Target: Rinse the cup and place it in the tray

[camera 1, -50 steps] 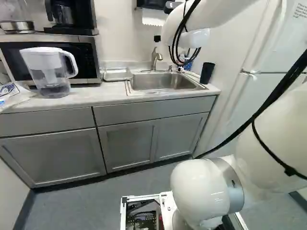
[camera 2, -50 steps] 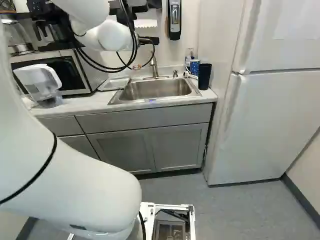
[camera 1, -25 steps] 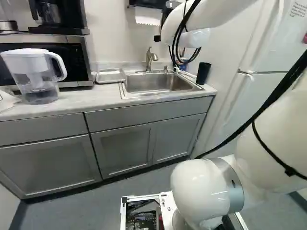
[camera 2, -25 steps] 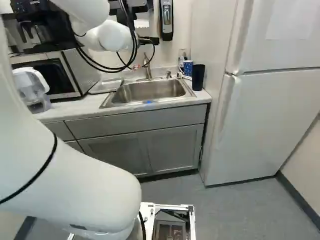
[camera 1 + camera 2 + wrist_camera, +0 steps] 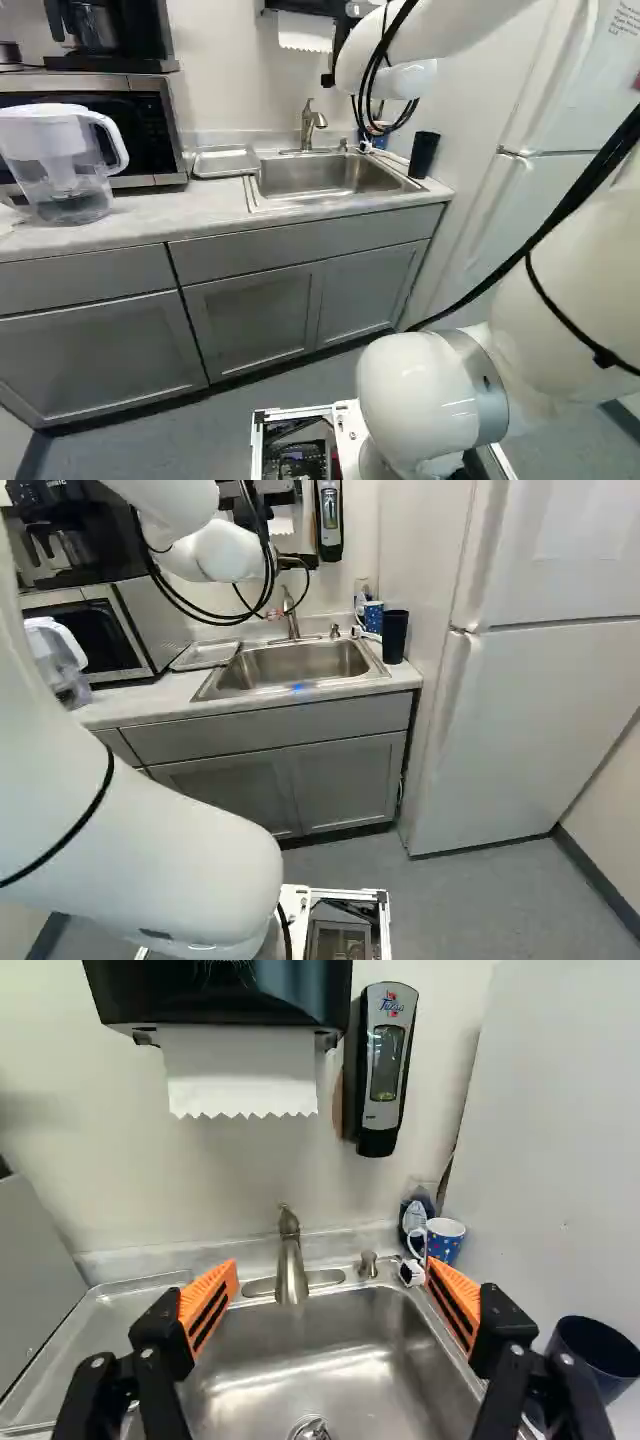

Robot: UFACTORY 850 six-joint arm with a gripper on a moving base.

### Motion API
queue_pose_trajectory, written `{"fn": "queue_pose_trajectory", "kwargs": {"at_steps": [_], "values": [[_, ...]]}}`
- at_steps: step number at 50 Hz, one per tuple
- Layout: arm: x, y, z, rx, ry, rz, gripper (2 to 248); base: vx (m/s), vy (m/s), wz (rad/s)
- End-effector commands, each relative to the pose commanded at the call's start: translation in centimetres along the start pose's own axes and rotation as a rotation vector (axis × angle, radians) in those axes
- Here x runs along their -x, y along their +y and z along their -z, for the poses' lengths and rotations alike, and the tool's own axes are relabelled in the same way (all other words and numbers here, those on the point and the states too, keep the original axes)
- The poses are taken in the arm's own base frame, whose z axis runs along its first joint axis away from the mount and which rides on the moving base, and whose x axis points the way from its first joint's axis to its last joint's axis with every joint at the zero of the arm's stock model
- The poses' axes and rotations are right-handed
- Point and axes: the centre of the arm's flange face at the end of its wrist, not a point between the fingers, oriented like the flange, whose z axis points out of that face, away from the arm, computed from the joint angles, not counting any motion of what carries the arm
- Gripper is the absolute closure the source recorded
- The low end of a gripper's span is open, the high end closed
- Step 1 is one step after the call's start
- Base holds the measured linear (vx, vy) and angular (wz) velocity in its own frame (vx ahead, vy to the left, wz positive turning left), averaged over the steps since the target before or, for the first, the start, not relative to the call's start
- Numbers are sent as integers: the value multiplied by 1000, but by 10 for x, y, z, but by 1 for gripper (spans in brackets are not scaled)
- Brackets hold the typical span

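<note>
Currently blue cup (image 5: 446,1249) on worktop (image 5: 145,705), back right corner, ahead of pincer (image 5: 342,52), beyond right finger (image 5: 463,1290); fingers spread wide.

Left base view: behind the white jointed arm (image 5: 425,395), left side, looks ahead and down at the rectangular stainless-steel sink (image 5: 320,176), from well back. Right base view: same from arm's right. Wrist view: much closer, over the sink, faces the off-white wall (image 5: 240,1175) behind it. All three share sink plus curved metal faucet (image 5: 290,1268).
</note>
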Motion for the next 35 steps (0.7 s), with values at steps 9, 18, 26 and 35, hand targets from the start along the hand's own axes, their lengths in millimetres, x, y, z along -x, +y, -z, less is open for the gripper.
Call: {"fn": "queue_pose_trajectory", "kwargs": {"at_steps": [9,18,26,35], "values": [[0,0,0,0,0,0,3,45,0,-7],[0,0,0,0,0,0,3,47,-1,-9],[0,0,0,0,0,0,3,51,-1,-8],[0,0,0,0,0,0,3,45,-1,-7]]}}
